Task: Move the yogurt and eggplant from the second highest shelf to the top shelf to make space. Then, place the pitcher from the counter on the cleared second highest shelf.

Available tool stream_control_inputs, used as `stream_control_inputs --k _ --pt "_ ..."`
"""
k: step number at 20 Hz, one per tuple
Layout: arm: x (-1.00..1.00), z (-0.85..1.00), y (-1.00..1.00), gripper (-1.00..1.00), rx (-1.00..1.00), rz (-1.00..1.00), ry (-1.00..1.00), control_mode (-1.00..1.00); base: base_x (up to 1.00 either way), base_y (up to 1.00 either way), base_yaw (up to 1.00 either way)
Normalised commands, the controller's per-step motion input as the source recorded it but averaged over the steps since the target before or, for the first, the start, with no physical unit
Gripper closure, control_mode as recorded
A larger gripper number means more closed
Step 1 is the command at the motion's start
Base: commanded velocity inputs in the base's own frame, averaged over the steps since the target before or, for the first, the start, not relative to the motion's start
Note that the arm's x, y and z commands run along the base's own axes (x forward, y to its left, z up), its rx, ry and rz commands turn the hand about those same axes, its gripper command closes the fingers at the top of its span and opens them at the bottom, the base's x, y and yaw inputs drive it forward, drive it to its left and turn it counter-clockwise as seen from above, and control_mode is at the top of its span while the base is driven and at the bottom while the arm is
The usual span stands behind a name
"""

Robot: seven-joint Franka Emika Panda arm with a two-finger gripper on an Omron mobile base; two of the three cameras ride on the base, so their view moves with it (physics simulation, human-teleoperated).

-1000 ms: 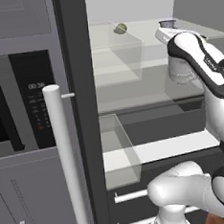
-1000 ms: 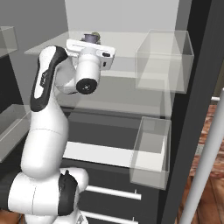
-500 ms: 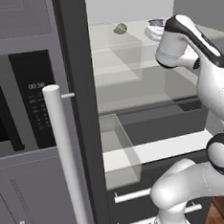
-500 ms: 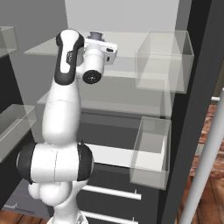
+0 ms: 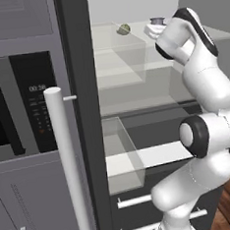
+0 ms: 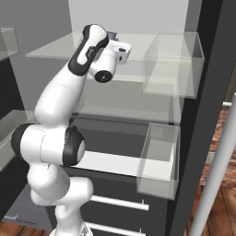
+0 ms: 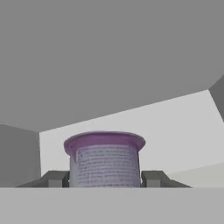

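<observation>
So the arm has reached forward over the last second, carrying the yogurt (image 7: 104,158) up along the top shelf (image 5: 188,31) toward the eggplant (image 5: 124,29), which already sits there. The gripper (image 7: 105,178) is clamped on the cup, one finger on each side, upright. Looks like the drop-off is next, then the pitcher.
</observation>
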Motion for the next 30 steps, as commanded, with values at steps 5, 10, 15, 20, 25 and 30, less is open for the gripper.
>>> stream_control_inputs --k 5,10,15,20,25,30 --pt "0.57 -0.39 -0.29 1.0 0.0 0.0 0.0 -1.0 0.0 0.0 0.0" --pt "0.51 -0.48 -0.27 1.0 0.0 0.0 0.0 -1.0 0.0 0.0 0.0" --pt "0.57 -0.46 -0.26 -1.0 0.0 0.0 0.0 -1.0 0.0 0.0 0.0" --pt "0.32 -0.52 -0.25 -1.0 0.0 0.0 -0.06 -1.0 0.0 0.0 0.0" --pt "-0.03 -0.62 -0.16 -1.0 -0.01 0.02 -0.23 -1.0 0.0 0.0 0.0" --pt "-0.25 -0.63 -0.15 -1.0 -0.01 0.05 -0.32 -1.0 0.0 0.0 0.0"
